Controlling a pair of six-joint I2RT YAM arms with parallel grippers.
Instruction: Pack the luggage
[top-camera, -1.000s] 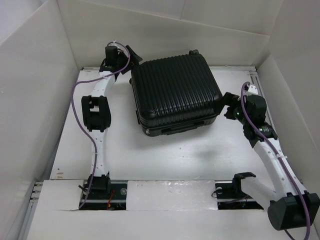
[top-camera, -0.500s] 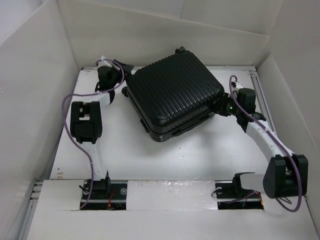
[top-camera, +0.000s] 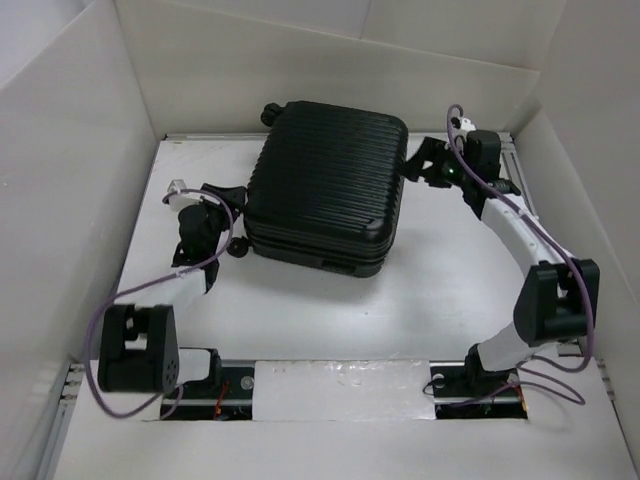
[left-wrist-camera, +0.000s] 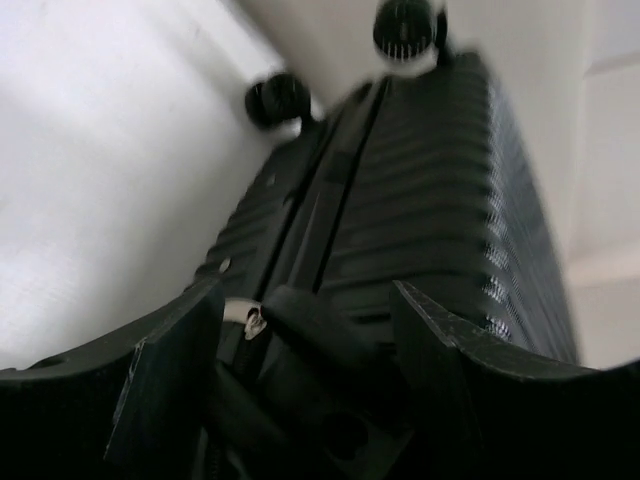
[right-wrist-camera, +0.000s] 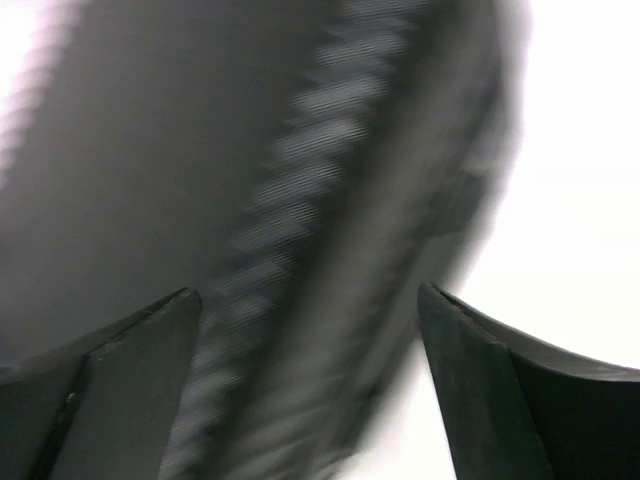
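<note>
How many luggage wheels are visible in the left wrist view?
2: one wheel at the top edge, a second wheel below-left of it, both on the luggage. Others may be hidden.

Closed black ribbed luggage (top-camera: 325, 185), flat, far centre

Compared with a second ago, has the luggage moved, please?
Yes. The luggage has turned counter-clockwise; its far wheel now sits further left along the back wall.

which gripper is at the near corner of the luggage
The left gripper, at the luggage's near-left corner; the right gripper is up at its far-right side.
</note>
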